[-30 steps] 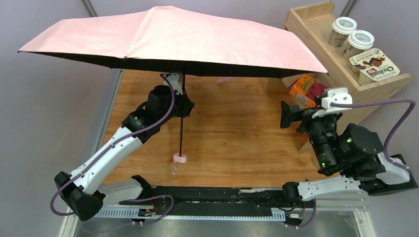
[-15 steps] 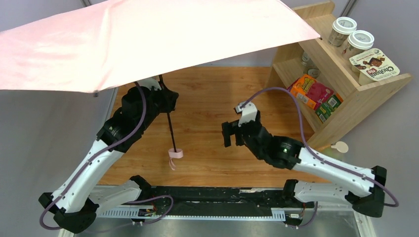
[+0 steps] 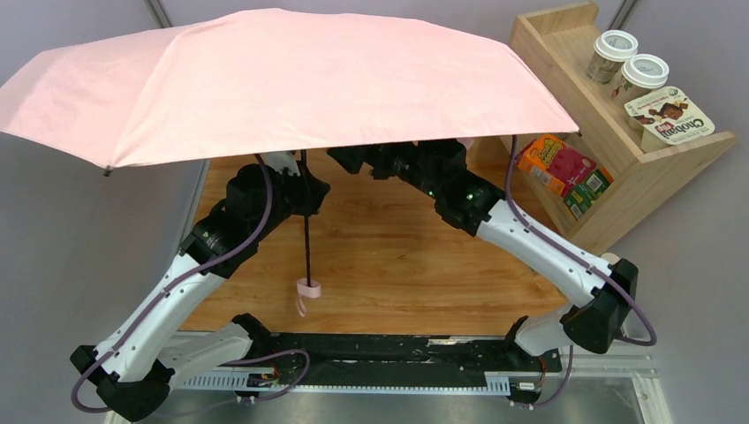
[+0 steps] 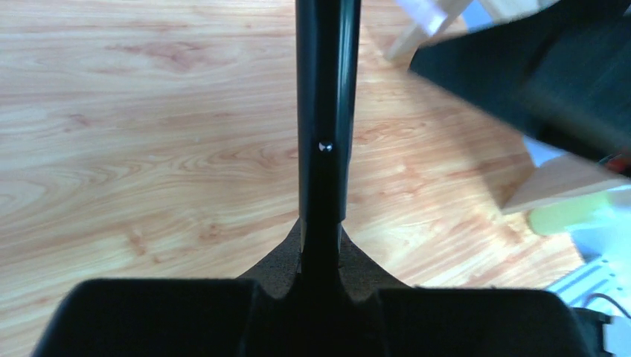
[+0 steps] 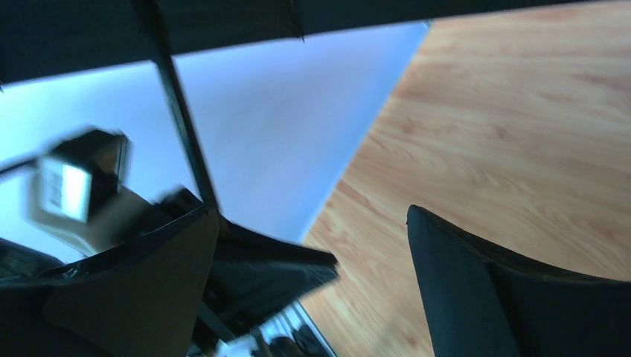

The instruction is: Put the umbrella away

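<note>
The pale pink umbrella (image 3: 291, 79) is open, its canopy spread over the back of the wooden table (image 3: 397, 256). Its black shaft (image 3: 306, 238) hangs down to a pink strap (image 3: 306, 290) at the bottom end. My left gripper (image 3: 305, 187) is shut on the shaft just under the canopy. The left wrist view shows the jaws (image 4: 321, 242) clamped on the shaft (image 4: 327, 111). My right gripper (image 3: 351, 159) reaches under the canopy, a little right of the shaft. It is open and empty (image 5: 312, 290); a thin rib (image 5: 182, 126) and the dark underside (image 5: 223, 22) show in that view.
A slanted wooden shelf (image 3: 609, 141) stands at the back right. It holds two lidded cups (image 3: 629, 60), a chocolate packet (image 3: 669, 115) and an orange snack packet (image 3: 552, 159). The table's back edge (image 3: 201, 190) lies under the canopy.
The canopy has swung from tilted up-right back to nearly level. My right arm has moved from mid-table down and back under the canopy, close to the shaft. My left gripper keeps its hold.
</note>
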Robot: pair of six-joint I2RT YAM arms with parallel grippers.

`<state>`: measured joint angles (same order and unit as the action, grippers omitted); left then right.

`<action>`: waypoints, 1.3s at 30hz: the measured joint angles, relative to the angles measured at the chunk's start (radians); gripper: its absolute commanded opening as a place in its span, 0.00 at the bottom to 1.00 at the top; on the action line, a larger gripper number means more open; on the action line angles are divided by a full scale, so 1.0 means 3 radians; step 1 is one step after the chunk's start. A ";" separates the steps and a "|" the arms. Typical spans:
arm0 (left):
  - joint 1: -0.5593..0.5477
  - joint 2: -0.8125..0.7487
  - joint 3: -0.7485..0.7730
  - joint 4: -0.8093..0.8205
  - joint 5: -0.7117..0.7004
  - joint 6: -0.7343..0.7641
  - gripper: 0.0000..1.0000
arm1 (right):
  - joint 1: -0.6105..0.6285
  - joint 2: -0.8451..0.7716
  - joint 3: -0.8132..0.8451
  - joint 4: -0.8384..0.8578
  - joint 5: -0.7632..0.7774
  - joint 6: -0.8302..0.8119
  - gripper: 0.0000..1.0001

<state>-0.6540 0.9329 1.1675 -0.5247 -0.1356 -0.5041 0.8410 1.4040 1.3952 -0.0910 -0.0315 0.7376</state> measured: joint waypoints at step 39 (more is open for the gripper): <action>0.0048 -0.1015 -0.0256 -0.0306 0.0312 -0.0319 0.88 | -0.0299 0.1792 0.1427 0.2370 -0.1420 0.1985 0.00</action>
<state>-0.6395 0.6285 1.0908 -0.6167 -0.0422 -0.5999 0.7513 1.9415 1.8233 0.6201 -0.4576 1.3331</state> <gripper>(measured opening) 0.855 0.081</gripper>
